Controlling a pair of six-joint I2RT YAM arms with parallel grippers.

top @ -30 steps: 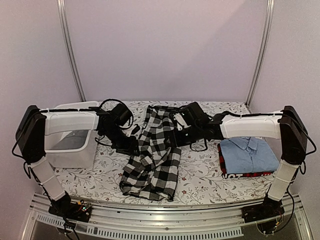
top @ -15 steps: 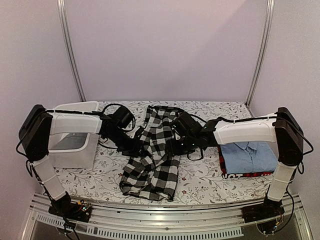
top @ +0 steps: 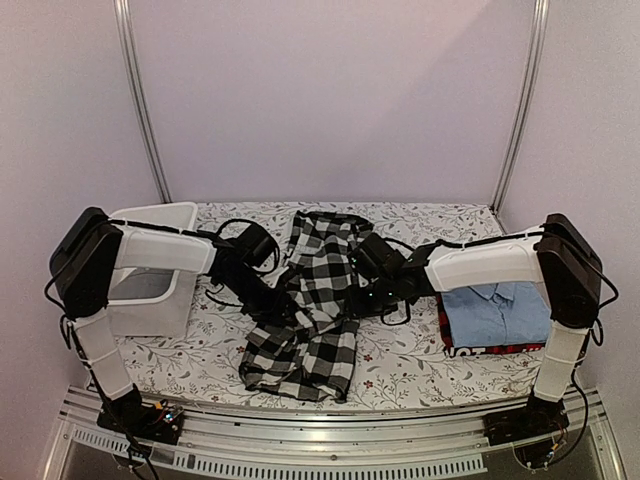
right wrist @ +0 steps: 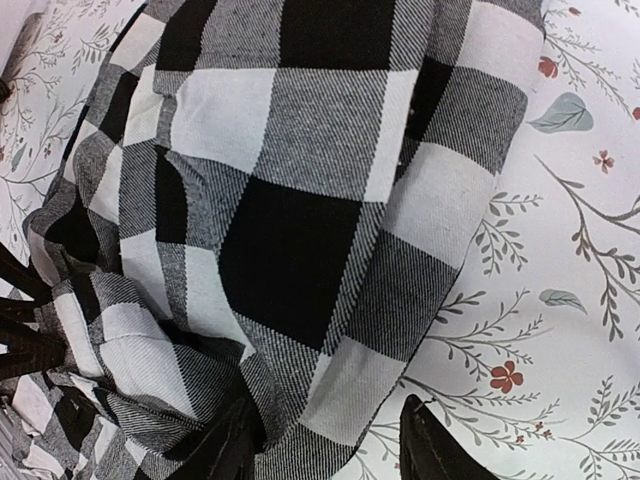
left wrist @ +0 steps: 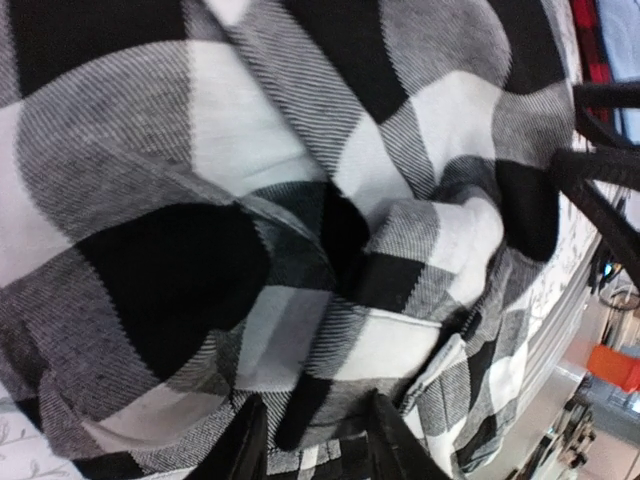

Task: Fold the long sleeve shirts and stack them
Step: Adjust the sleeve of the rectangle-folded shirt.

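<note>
Checked shirt (top: 318, 345) now narrower, bunched mid-length

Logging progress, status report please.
Left gripper on black-and-white checked cloth shirt, grip unclear. Right gripper open, straddling its edge. Nothing in the way.

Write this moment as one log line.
checked shirt: mid-table, rumpled | left fingers: in its cloth, grip unclear | right fingers: apart, straddling its edge | blue shirt: folded atop red shirt
</note>
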